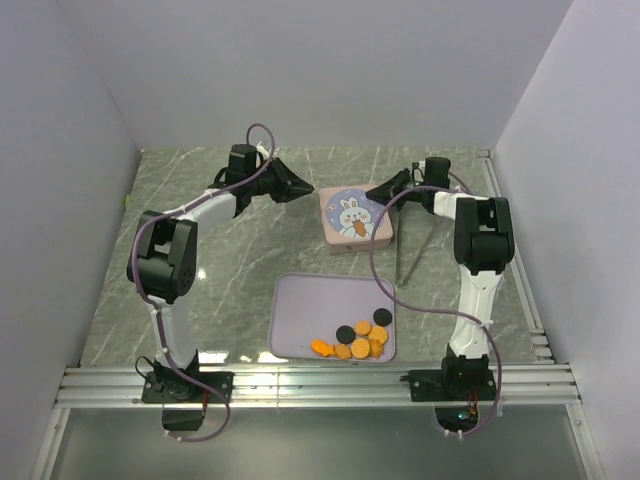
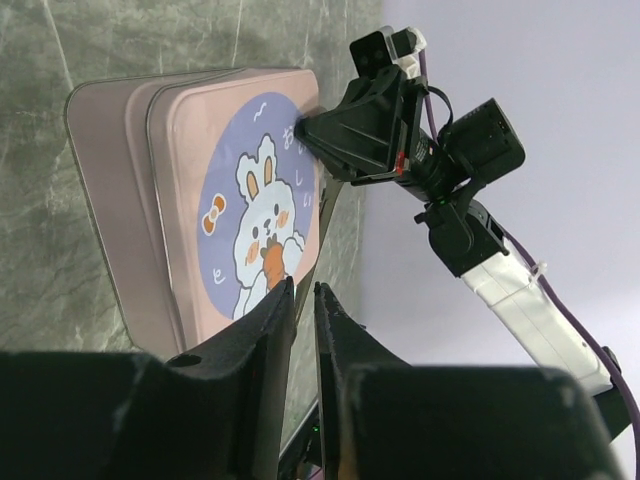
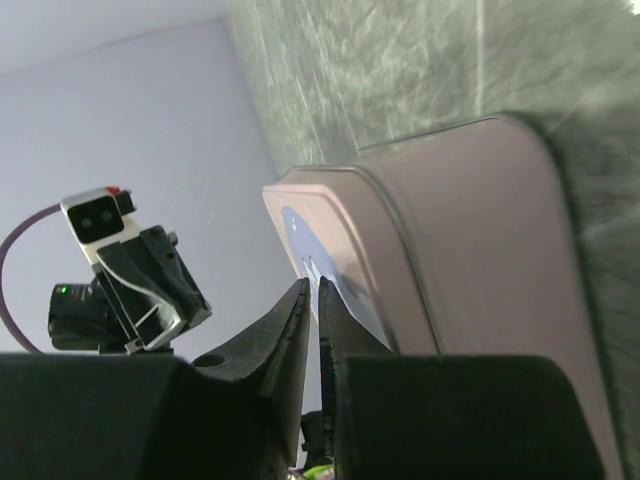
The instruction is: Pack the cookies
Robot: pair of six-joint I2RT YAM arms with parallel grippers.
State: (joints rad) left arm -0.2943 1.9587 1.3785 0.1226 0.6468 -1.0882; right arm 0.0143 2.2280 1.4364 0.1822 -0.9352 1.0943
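At opposite tin (image 1: 354, 217) edges, left end effector (image 1: 310, 190), right end effector (image 1: 371, 190): near-closed, grasp indiscernible.

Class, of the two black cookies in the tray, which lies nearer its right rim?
The black cookie farther from the arm bases, beside the tray's right rim; the other black one lies further left.

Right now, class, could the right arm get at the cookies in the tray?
Probably yes. The cookies lie uncovered in the near right corner of the tray, on that arm's side. Its fingers would first have to leave the tin.
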